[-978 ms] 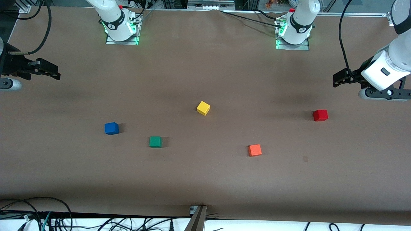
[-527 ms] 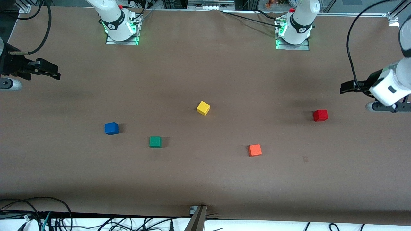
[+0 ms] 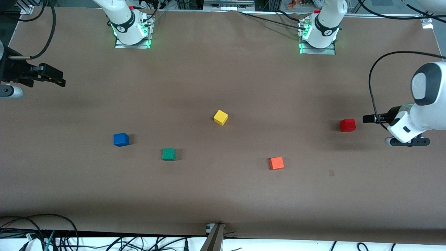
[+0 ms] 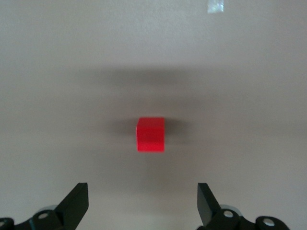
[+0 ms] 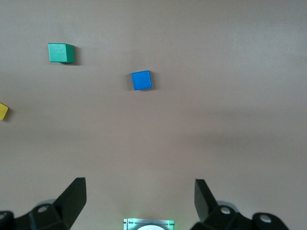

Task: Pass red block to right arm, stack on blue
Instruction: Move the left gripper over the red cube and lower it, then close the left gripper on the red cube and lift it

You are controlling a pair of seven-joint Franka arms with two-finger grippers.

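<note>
At the left edge of the front view, the right arm's black two-finger gripper (image 3: 52, 77) waits in the air over the brown paper-covered table (image 3: 223, 195), its fingers spread and empty. In the lower left of centre sits the small plain blue cube (image 3: 121, 139), with nothing stacked on it. A small green cube (image 3: 168, 153) lies slightly lower in the frame, a yellow cube (image 3: 220, 117) at centre, and a lighter orange cube (image 3: 276, 162) lower and toward the right. In the right third, the small deep-red cube (image 3: 347, 125) rests on the table, untouched. At the right edge, the left arm's black gripper (image 3: 370, 118) hangs just beside the red cube; the left wrist view shows its fingers spread wide with the cube lying ahead of them, not between them. The task appears barely begun: pickup, handover and stacking all remain. No readable writing or brand marks appear.
</note>
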